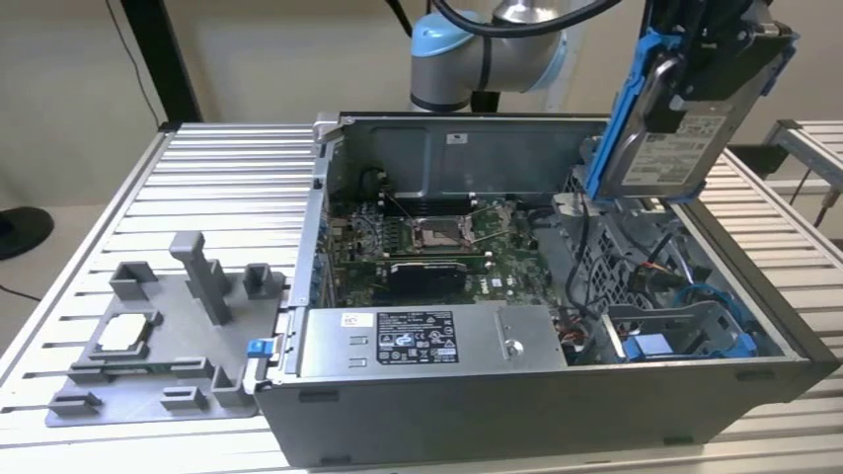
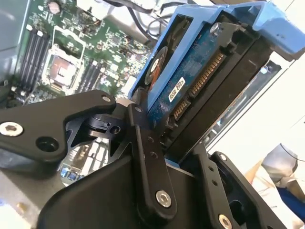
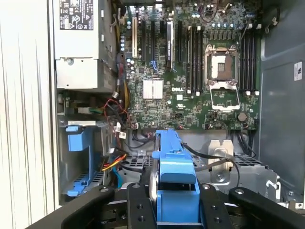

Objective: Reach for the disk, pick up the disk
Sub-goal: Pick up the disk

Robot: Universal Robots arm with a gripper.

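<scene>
The gripper [image 1: 722, 74] has the disk [image 1: 685, 138] clamped between its black fingers [image 2: 147, 157] and holds it in the air, clear above the open computer case [image 1: 527, 296], over the case's corner toward the exterior view's right and far side. The disk hangs nearly upright, its white labelled face turned outward and its blue side rails [image 1: 619, 118] running along its edges. In the second wrist view the disk's [image 2: 200, 90] blue circuit board and its row of connector pins face the camera, and the jaws press in on the disk's broad faces from both sides. In the first wrist view the blue rail [image 3: 174, 176] sits between the two fingers [image 3: 138, 205], with the motherboard [image 3: 190, 71] spread out far below inside the case. The power supply [image 1: 421, 341] lies along the case's near wall in the exterior view, and a bare blue bracket [image 1: 698, 341] rests in the drive bay at the case's near corner toward the exterior view's right, well under the lifted disk. Outside the case, on the slatted table [image 1: 211, 168] toward the exterior view's left, a grey fixture plate [image 1: 165, 346] carries a small silvery square chip [image 1: 122, 333].
</scene>
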